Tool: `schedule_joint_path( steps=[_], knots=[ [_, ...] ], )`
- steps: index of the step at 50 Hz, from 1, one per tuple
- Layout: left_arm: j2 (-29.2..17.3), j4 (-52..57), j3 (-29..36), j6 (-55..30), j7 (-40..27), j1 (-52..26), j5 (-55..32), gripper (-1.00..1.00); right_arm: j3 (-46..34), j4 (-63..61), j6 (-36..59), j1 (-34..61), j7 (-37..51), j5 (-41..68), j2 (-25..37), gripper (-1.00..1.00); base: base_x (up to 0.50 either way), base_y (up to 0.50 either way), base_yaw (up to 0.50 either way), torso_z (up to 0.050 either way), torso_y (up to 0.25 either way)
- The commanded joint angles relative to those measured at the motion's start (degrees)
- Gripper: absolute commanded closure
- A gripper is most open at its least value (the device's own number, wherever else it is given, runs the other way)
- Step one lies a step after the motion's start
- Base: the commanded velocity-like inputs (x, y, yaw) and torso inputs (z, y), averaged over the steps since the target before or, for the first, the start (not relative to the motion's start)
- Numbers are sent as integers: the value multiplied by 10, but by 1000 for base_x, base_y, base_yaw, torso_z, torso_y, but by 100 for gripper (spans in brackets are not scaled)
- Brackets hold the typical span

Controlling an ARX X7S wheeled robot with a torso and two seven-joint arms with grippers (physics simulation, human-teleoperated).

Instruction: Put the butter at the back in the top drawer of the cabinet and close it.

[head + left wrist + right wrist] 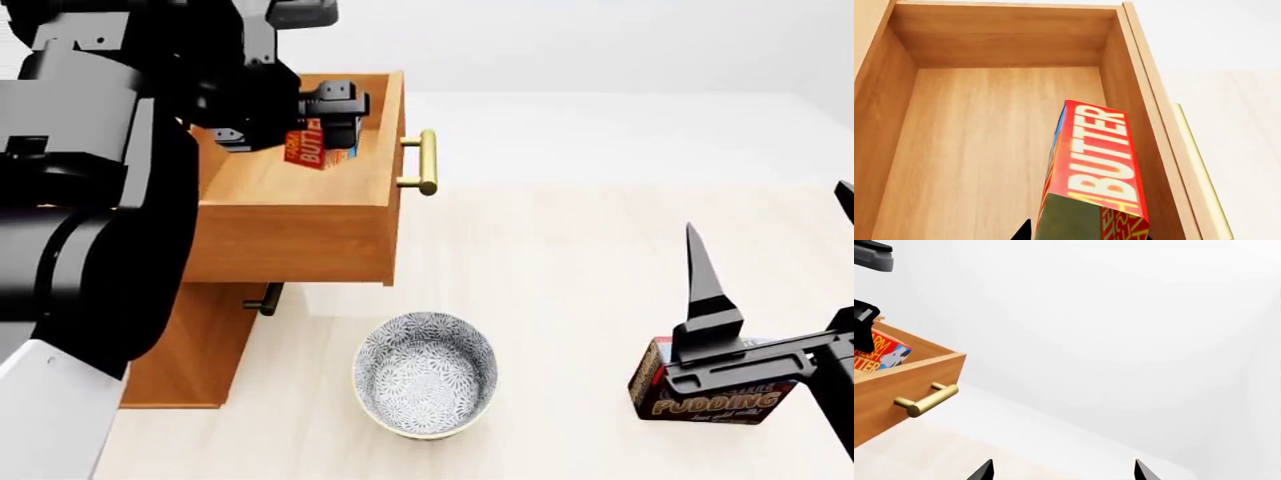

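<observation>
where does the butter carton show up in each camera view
Left wrist view: butter carton lower centre, held above the open top drawer.
Head view: upper left, in the left gripper.
Right wrist view: far left, above the drawer wall.
Shared landmark: the drawer's brass handle.

Bare simulated home-like setting: wooden cabinet (200, 350), patterned bowl (426, 375), pudding box (707, 405) on pale wood surface (587, 260), blank white walls.

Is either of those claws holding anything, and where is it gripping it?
The left gripper holds the butter by one end, over the open top drawer. The right gripper is open and holds nothing.
</observation>
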Motion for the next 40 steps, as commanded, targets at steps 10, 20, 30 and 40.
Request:
schedule_joint_path(
  steps=[10, 20, 30, 40],
  knots=[
    [-1, 0, -27, 3, -16, 6, -3, 100, 2, 4, 0, -5, 1, 0, 0, -100, 0, 0, 0, 1, 2],
    [0, 0, -29, 3, -17, 11, -3, 100, 4, 3, 0, -6, 4, 1, 0, -100, 0, 0, 0, 0, 1],
    [0, 0, -29, 2, -16, 18, -3, 100, 3, 3, -1, -10, 5, -2, 0, -100, 0, 0, 0, 1, 1],
    [-1, 0, -32, 0, -17, 24, -2, 100, 2, 4, -3, -13, 5, -5, 0, -100, 0, 0, 0, 0, 1]
  ],
)
